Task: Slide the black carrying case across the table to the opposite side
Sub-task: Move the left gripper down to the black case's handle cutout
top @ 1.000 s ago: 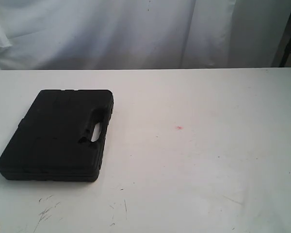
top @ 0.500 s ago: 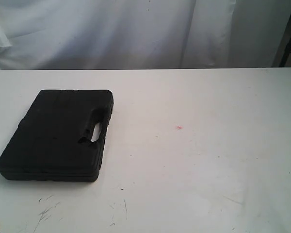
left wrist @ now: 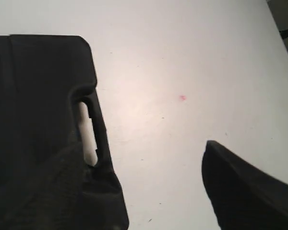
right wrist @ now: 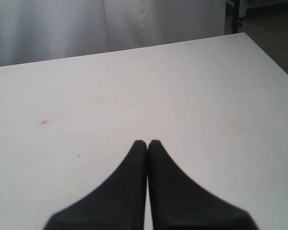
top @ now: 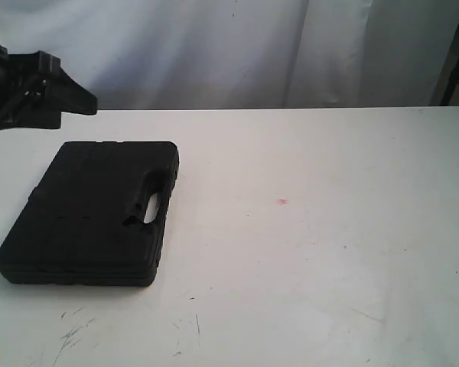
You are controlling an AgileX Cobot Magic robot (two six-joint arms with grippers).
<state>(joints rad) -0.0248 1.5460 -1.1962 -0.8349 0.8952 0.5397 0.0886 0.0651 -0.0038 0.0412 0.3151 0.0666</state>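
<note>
Flat matte black plastic case is laid on the left part of the white tabletop, handle cutout toward the middle. Left gripper is spread wide over it. The case's left edge should be pushed low and level. Right gripper, pinched closed, is shown only in its wrist view.

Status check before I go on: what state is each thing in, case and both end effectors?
Case: closed, flat on the table, untouched.
Left end effector: open, empty, clear of the case.
Right end effector: shut, empty, over bare table.
</note>
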